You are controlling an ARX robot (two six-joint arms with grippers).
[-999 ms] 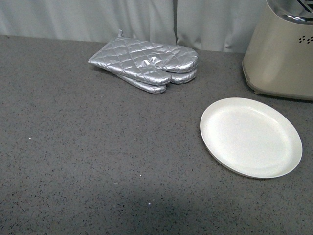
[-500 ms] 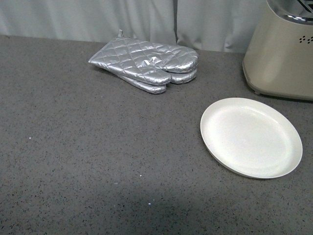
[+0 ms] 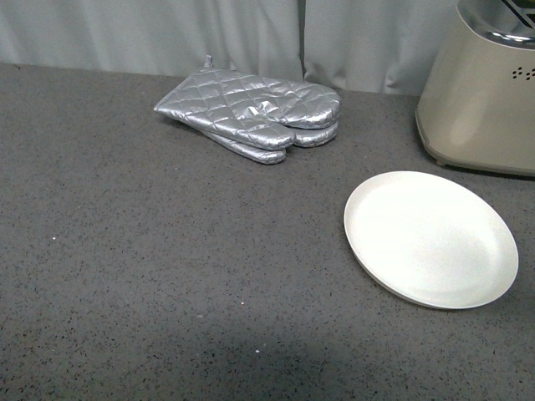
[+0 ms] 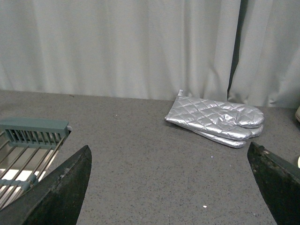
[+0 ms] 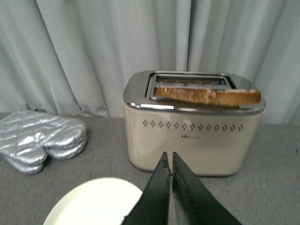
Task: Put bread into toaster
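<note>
The bread [image 5: 207, 95] now lies across the top of the toaster [image 5: 193, 123], the plate [image 3: 430, 239] bare, the right claw [image 5: 168, 183] closed and empty, the left claw [image 4: 173, 187] spread wide; only the camera view has nudged slightly.

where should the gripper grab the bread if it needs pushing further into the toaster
Grip the bread by its crust edge that reaches past the slots, coming in from the side. It lies flat across the top of the toaster, so the fingers should close across its thin faces.

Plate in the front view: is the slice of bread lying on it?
No. The plate is bare, and the right wrist view shows the bread lying across the top of the toaster.
</note>
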